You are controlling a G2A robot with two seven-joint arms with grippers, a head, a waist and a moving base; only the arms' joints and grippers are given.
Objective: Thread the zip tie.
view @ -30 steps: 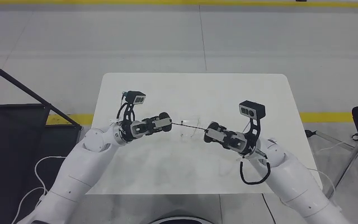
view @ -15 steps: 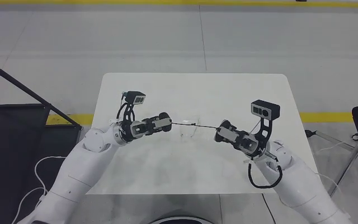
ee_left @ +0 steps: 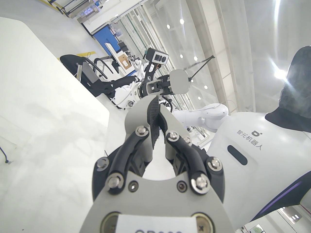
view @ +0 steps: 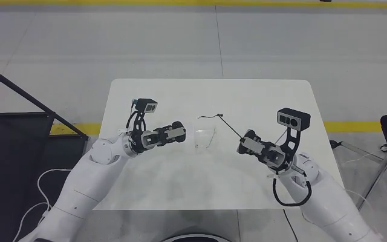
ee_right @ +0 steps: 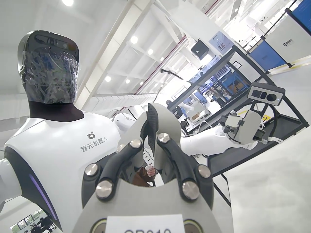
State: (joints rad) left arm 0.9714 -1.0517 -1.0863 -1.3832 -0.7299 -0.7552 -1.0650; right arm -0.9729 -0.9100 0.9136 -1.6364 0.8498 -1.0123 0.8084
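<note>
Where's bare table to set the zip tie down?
Free: the far table strip beyond both grippers, and the near strip between the forearms. Crowded: the middle, with a clear plastic piece between left gripper and right gripper holding the zip tie.

Quick count from my end, running this remotely: I've got one table [view: 272, 97] and one zip tie [view: 228, 126]. One clear plastic piece [view: 205, 137] lies on the table as well. Grippers, I count two: the left gripper [view: 181, 130] and the right gripper [view: 243, 141]. Two wrist cameras [view: 147, 106] [view: 293, 118], one for each gripper. On the floor I count two yellow lines [view: 181, 2] [view: 354, 126].
</note>
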